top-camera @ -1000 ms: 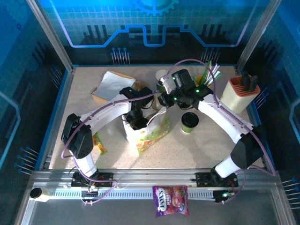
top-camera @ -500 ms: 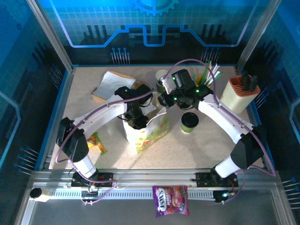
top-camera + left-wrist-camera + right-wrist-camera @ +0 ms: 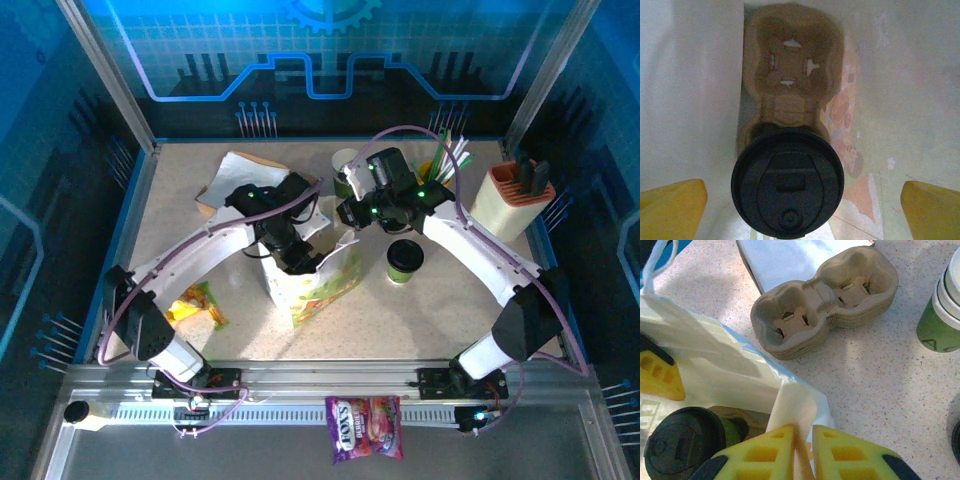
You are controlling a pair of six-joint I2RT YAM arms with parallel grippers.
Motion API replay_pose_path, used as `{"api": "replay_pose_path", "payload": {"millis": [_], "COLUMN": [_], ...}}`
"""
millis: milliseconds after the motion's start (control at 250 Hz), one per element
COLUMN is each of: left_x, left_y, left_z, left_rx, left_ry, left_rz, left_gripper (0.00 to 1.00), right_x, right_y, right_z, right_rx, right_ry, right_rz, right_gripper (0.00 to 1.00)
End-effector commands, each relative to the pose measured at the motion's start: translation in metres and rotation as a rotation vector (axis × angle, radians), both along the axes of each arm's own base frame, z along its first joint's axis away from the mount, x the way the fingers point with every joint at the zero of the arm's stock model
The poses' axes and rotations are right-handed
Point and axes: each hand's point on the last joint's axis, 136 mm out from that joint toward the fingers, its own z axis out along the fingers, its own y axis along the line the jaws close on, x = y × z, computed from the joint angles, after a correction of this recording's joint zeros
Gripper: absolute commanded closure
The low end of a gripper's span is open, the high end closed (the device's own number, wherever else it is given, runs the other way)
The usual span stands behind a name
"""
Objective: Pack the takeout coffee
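One takeout coffee (image 3: 787, 187) with a black lid stands in a brown pulp carrier (image 3: 790, 60) inside the white flower-printed bag (image 3: 322, 285). My left gripper (image 3: 800, 210) hovers over it, open, its yellow fingertips (image 3: 670, 207) wide apart on either side and clear of the lid. That cup's lid (image 3: 682, 442) also peeks out of the bag in the right wrist view. My right gripper (image 3: 802, 450) is shut on the bag's upper edge (image 3: 792, 405), holding the mouth open. The second takeout coffee (image 3: 405, 260) stands on the table right of the bag.
A stack of pulp carriers (image 3: 825, 300) lies behind the bag, with lidless green-and-white cups (image 3: 945, 305) beside it. A yellow cup of straws (image 3: 440, 165), a beige holder (image 3: 510, 195), a flat paper bag (image 3: 238, 182) and snack packets (image 3: 195, 302) lie around.
My left gripper has opened fully and let go of the cup in the bag, and the left arm has risen straight up. The right arm has not moved.
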Motion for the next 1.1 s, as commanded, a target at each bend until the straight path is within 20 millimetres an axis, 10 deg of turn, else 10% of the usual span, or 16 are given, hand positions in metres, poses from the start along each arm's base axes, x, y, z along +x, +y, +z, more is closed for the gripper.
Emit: {"api": "replay_pose_path", "payload": {"millis": [0,575,839,1099], "left_x": [0.004,0.025,0.029,-0.021], "left_y": [-0.002,0.004,0.038,0.121], "left_z": [0.026,0.108,0.149,0.101], "left_rx": [-0.073,-0.301,-0.379,-0.246], "left_ry": [-0.068,-0.386,-0.582,-0.447], "left_rz": [0.019,0.113,0.313,0.719], "left_gripper": [0.00,0.01,0.01,0.08], "right_x": [-0.007,-0.005,-0.009,-0.027], "right_y": [-0.007,-0.009,0.002,0.007], "right_z": [-0.008,0.018,0.046,0.030], "right_rx": [-0.032,0.010,0.133,0.203], "right_ry": [0.027,-0.047,-0.056,0.134], "right_rz": [-0.011,-0.052,-0.048,0.023], "right_gripper": [0.82,0.62,0.46,0.34]}}
